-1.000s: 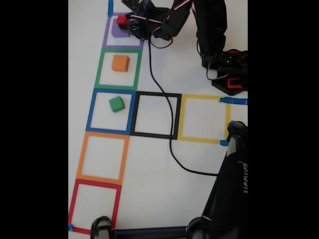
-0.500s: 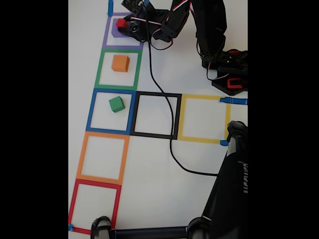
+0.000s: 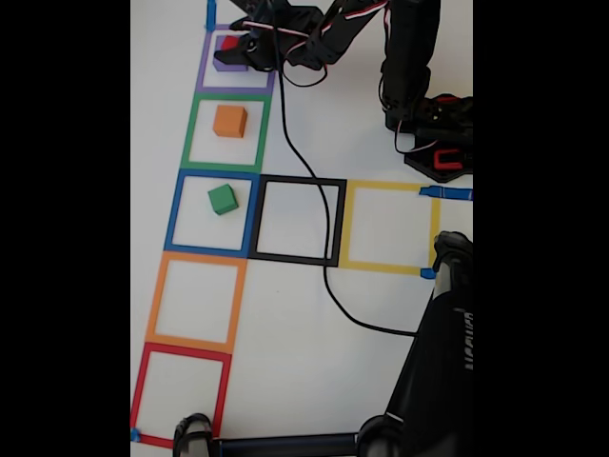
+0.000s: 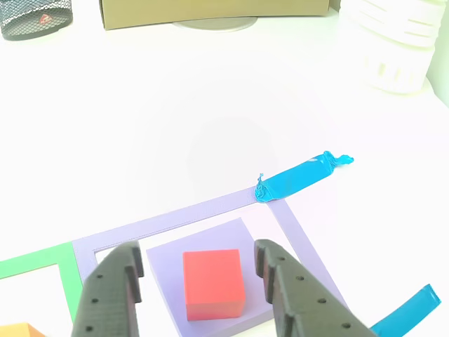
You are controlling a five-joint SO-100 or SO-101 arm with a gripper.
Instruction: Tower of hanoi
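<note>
Tool (image 4: 200, 281) spread, fingers either side of red cube (image 4: 213, 283) without touching; red cube atop purple cube (image 4: 168, 270) inside purple tape square (image 3: 235, 59); other view adds mesh basket (image 4: 34, 17) and cardboard box (image 4: 210, 10) at counter's far edge; fixed view adds orange cube (image 3: 229, 121), green cube (image 3: 223, 199), bare squares beyond.

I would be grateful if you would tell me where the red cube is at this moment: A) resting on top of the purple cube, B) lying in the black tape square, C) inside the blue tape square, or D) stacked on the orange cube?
A: in the other view the red cube sits on the purple cube inside the purple tape square, with the gripper fingers open on either side of it.
</note>
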